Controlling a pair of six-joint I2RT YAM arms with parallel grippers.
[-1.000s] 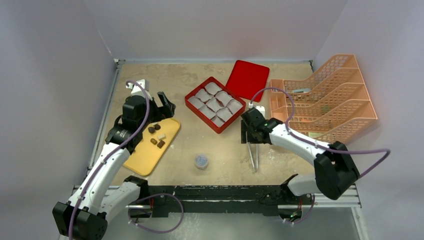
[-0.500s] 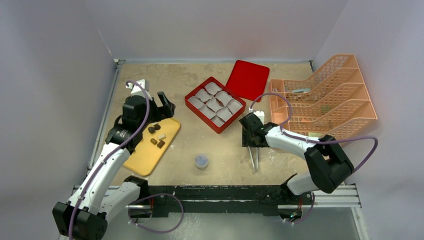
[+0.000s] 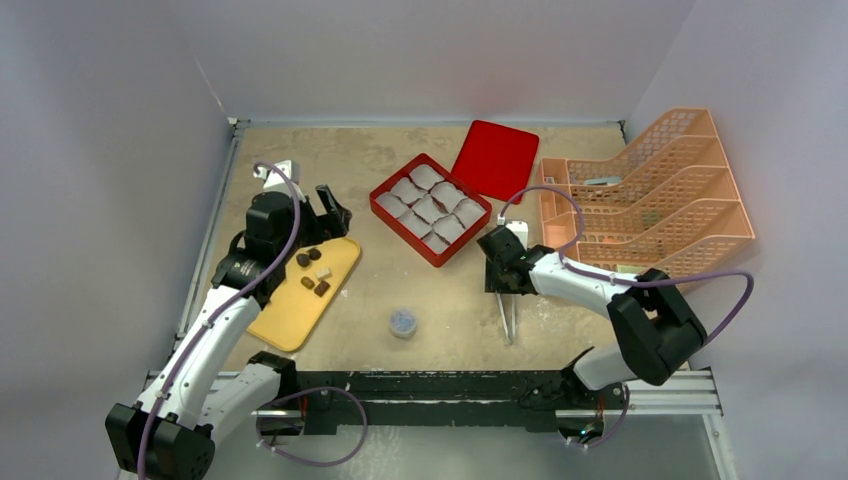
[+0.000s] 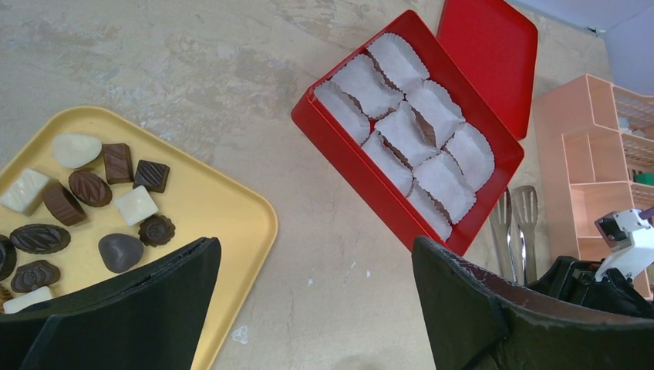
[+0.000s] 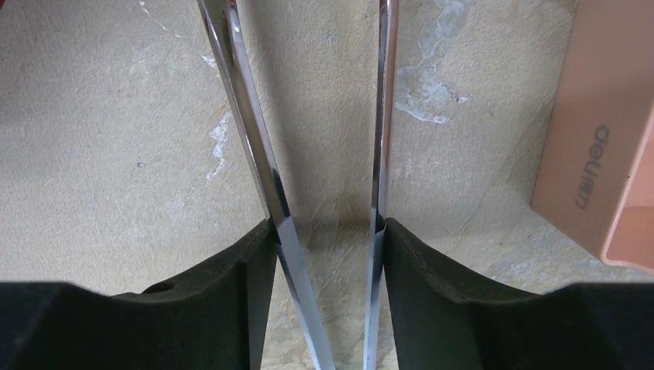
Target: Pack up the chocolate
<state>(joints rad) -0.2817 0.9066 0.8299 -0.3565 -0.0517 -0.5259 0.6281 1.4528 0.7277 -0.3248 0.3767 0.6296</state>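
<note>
Several small pieces of chocolate (image 3: pixel 312 268) (image 4: pixel 92 189), mostly dark brown with a few white ones, lie on a yellow tray (image 3: pixel 290 320) (image 4: pixel 224 208) at the left. My left gripper (image 3: pixel 330 210) (image 4: pixel 316 247) hovers open just past the tray's far end, holding nothing. The open red box (image 3: pixel 403 232) (image 4: pixel 362 185) holds white paper liners (image 4: pixel 416 131). Metal tongs (image 3: pixel 510 315) (image 4: pixel 515 231) (image 5: pixel 247 116) lie on the table right of the box. My right gripper (image 3: pixel 500 270) (image 5: pixel 328 231) is low over them, its pads pressed against both tong arms.
The red lid (image 3: pixel 495 160) (image 4: pixel 493 54) lies behind the box. An orange mesh rack (image 3: pixel 650 200) (image 5: pixel 601 154) fills the right side, close to the right gripper. A small round grey-blue cap (image 3: pixel 403 322) sits near the front centre.
The right arm has folded in and its gripper has dropped onto the tongs, the jaws narrowing until they touch both arms. The left arm has stayed put.
</note>
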